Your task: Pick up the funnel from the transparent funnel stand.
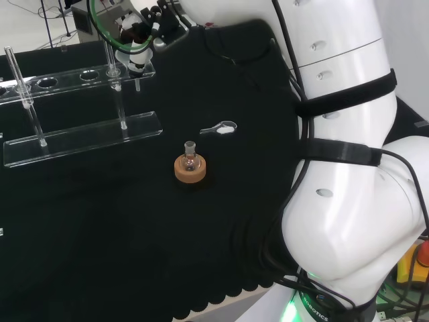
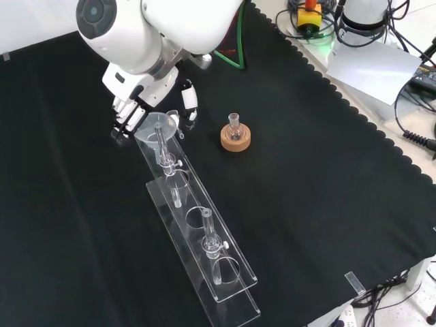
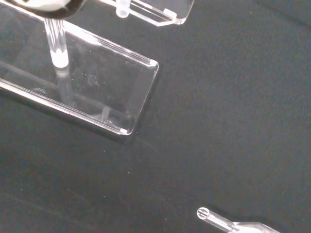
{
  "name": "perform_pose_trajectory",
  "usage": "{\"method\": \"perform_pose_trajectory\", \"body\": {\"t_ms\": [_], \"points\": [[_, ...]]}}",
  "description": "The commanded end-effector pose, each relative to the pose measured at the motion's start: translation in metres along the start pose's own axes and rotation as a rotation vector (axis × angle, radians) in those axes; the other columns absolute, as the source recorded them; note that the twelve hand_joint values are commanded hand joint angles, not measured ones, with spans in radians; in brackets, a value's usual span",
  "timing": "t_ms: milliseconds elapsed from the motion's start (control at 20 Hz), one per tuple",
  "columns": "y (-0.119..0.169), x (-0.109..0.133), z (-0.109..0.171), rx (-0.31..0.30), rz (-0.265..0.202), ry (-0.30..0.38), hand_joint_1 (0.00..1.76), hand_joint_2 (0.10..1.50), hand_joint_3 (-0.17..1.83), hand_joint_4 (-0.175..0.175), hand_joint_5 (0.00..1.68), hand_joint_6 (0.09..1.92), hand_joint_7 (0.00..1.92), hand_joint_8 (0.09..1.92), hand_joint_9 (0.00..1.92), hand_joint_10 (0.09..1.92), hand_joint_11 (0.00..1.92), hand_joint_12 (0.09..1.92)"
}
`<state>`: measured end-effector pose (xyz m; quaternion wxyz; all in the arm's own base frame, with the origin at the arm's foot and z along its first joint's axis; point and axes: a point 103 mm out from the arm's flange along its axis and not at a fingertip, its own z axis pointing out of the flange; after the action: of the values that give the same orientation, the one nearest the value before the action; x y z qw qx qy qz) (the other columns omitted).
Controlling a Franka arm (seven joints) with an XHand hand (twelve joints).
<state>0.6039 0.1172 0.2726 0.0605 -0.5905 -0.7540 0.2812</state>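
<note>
The clear funnel [image 2: 157, 125] sits in the end hole of the transparent stand [image 2: 204, 238], its stem hanging down through the top rail. The black and white hand [image 2: 139, 102] hovers right at it. In the front view the fingers [image 2: 125, 120] lie against the left of the funnel's rim, and the thumb [image 2: 189, 103] stands to its right with a small gap. In the head view the hand [image 1: 139, 52] covers the stand's right end [image 1: 142, 70] and hides the middle of the funnel's cone. The wrist view looks down on the stand's base plate [image 3: 97, 92].
A small round flask on a cork ring [image 2: 236, 137] stands right of the stand in the front view, also seen mid-cloth [image 1: 191, 168]. A small clear glass piece [image 1: 221, 127] lies on the cloth close by the hand. The arm's white links [image 1: 348, 168] fill the head view's right.
</note>
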Motion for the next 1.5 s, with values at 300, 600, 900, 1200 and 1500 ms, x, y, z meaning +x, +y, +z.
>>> {"method": "perform_pose_trajectory", "body": {"t_ms": [300,600,900,1200,1500], "points": [[0.003,0.003,-0.001,0.006,0.001,-0.031,0.76,0.59,0.60,-0.079,0.14,0.09,0.04,0.70,0.44,0.69,0.43,1.41],[0.004,0.003,-0.003,-0.016,0.016,-0.077,0.78,0.60,0.63,-0.076,0.27,0.09,0.21,0.70,0.60,0.61,0.45,1.38],[-0.005,0.002,-0.015,-0.152,0.060,-0.154,0.82,0.65,0.66,-0.060,0.51,0.09,0.54,0.67,0.93,0.52,0.55,1.30],[-0.032,-0.004,-0.053,-0.224,0.096,-0.226,0.86,0.69,0.66,-0.035,0.63,0.47,0.71,0.63,1.10,0.42,0.65,1.25],[-0.074,-0.018,-0.085,-0.219,0.128,-0.233,0.86,0.70,0.67,-0.032,0.58,0.68,0.73,0.64,1.12,0.41,0.66,1.24]]}}
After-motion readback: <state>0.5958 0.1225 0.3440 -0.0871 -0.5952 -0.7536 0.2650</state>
